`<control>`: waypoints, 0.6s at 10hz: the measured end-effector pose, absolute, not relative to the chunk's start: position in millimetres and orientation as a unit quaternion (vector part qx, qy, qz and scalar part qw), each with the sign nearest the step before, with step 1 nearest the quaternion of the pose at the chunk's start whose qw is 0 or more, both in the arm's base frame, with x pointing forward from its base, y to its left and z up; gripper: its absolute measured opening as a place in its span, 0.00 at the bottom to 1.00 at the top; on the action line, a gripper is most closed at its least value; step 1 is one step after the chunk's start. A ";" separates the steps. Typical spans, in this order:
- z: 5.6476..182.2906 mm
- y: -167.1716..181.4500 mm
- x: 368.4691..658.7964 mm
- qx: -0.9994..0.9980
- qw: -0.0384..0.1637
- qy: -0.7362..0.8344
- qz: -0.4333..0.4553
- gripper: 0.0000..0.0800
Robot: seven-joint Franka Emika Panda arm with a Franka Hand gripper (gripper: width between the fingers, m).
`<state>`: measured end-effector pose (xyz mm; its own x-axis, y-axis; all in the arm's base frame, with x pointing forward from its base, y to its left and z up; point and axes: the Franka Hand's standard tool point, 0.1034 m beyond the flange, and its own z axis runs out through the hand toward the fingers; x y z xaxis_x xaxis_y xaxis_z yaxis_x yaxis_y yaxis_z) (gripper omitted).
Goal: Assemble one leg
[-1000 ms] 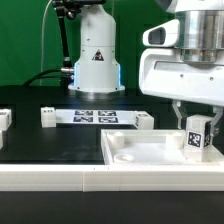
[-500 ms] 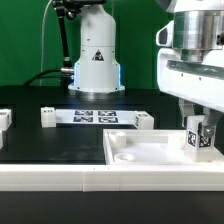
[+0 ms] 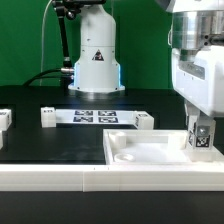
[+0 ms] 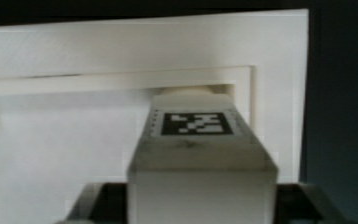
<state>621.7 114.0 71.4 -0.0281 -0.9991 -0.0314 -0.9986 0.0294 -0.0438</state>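
Looking at the exterior view, you see the gripper (image 3: 201,132) closed on the leg (image 3: 201,137), holding it upright at the corner of the white panel (image 3: 150,155) on the exterior view's right. The marker board (image 3: 96,117) lies flat on the black table (image 3: 50,145) behind, with small white parts beside it. Turning to the wrist view, you find the leg (image 4: 199,150) filling the middle, its tag facing the camera, its far end at the panel's (image 4: 87,70) raised rim.
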 end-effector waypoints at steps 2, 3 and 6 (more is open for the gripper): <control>71.0 114.2 622.0 -0.709 0.028 0.705 -0.007 0.66; 69.9 114.8 622.1 -0.715 0.031 0.698 -0.011 0.79; 67.5 116.7 621.3 -0.809 0.031 0.586 -0.019 0.81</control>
<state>621.3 116.7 67.5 0.3114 -0.9503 -0.0053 -0.9479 -0.3102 -0.0722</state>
